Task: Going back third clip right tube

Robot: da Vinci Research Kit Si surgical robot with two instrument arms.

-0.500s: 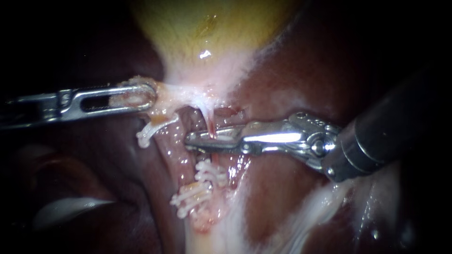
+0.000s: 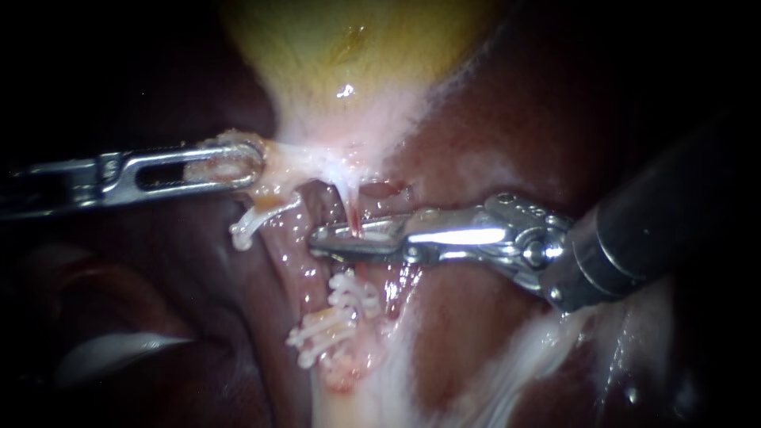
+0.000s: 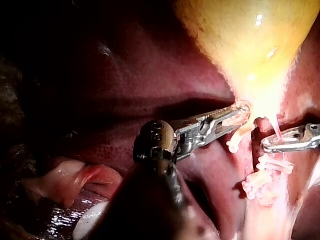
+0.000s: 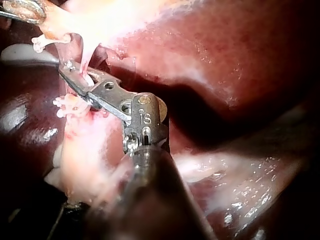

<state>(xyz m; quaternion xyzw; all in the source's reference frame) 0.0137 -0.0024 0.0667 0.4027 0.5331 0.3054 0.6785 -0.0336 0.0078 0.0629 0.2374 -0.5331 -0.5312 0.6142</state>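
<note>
Level, left instrument [image 2: 238,162] pincer clamps gallbladder [image 2: 357,47]; right instrument [image 2: 317,238] pincer grips clip [image 2: 379,232] on tube [image 2: 351,208].

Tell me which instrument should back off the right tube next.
Right. The right instrument is shut on a clip at the right tube; the left instrument is busy, shut on tissue under the gallbladder.

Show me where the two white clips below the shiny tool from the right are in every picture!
Endoscope view: the two white clips lie low in the middle, just below the right instrument.
Left wrist view: the clips are past the left instrument, which grips pale tissue, and under the right instrument.
Right wrist view: the clips are beside the right instrument's tip.
Shared landmark: the thin pink tube at the right instrument's tip.
</note>
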